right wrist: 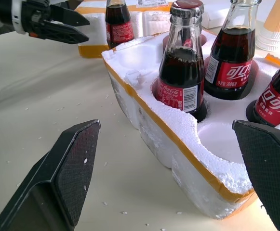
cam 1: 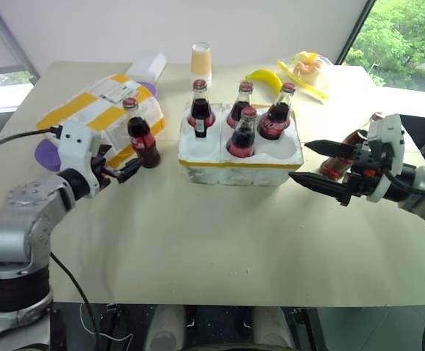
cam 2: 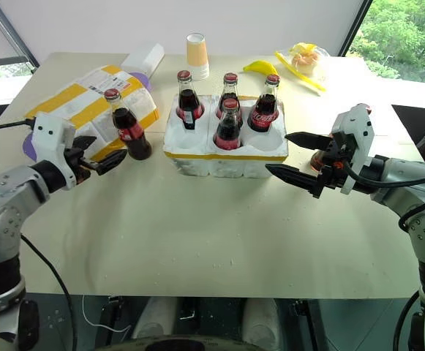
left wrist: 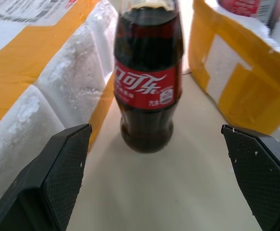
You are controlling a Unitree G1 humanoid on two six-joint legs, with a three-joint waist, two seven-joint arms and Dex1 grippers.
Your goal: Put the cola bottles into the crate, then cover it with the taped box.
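Note:
The white crate (cam 1: 197, 162) with its yellow band stands mid-table. Several cola bottles (cam 1: 243, 133) sit in its holes; the two front corner holes are empty. One bottle (cam 1: 142, 136) stands loose on the table, against the taped box (cam 1: 95, 110) to the left of the crate. My left gripper (cam 1: 124, 159) is open just in front of that bottle (left wrist: 147, 86), which stands a little beyond its fingertips. My right gripper (cam 1: 300, 161) is open beside the crate's right end (right wrist: 144, 115). Another bottle (cam 1: 346, 146) is partly hidden behind it.
Along the table's far edge are a stack of paper cups (cam 1: 201, 62), a banana (cam 1: 265, 79), a clear bag of food (cam 1: 307, 67) and a small plain white box (cam 1: 148, 64). A purple object (cam 1: 47, 155) pokes out from under the taped box.

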